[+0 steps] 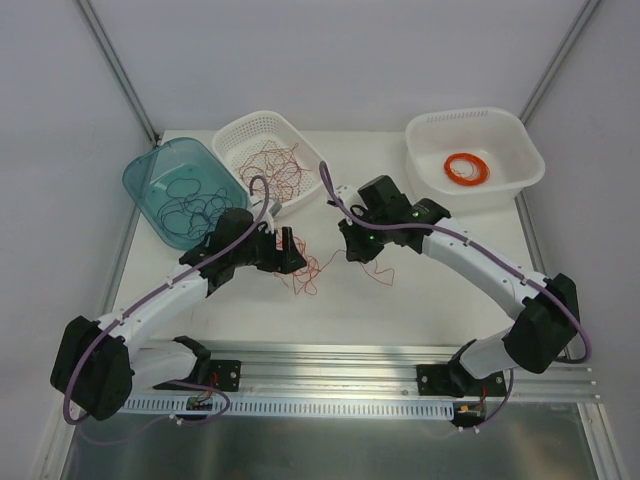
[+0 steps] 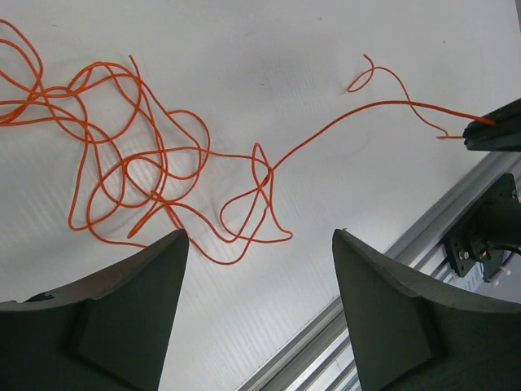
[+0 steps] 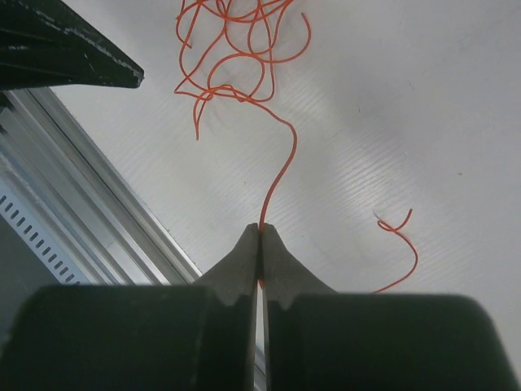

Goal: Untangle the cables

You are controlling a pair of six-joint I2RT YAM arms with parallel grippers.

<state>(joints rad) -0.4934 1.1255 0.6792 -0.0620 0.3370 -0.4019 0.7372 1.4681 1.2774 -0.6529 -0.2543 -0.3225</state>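
Top external view: we see the cables (image 1: 303,272) as a small orange-red tangle on the white table (image 1: 400,310), between the two arms. The left gripper (image 1: 292,250) hovers at the tangle's left side and the right gripper (image 1: 350,247) just to its right, with a loose curl of wire below it. At the back stand a white basket (image 1: 228,140) with a larger heap of orange-red wire, a teal bin (image 1: 135,180) with dark wires, and a white tub (image 1: 525,160) holding a neat orange coil ring (image 1: 467,168). We judge the work far from finished, since both the basket's heap and the knot on the table are left to sort.

Left wrist view: the left gripper (image 2: 256,236) is released, its fingers (image 2: 122,318) wide apart with nothing between them. Beyond them the tangle lies on the table in many crossing loops. One strand (image 2: 350,116) runs out of it to the right, where the dark tip of the right gripper (image 2: 495,130) pinches it. We take this as one wire being drawn out, though it is not yet free of the knot.

Right wrist view: the right gripper (image 3: 260,232) is clenched on that strand, which climbs from the jaws in a curve into the tangle at the top. A finger of the left gripper (image 3: 65,49) juts in at the upper left, close to the loops. The metal rail (image 3: 81,195) runs along the near edge beside the wire. A short curled tail lies apart on the right.
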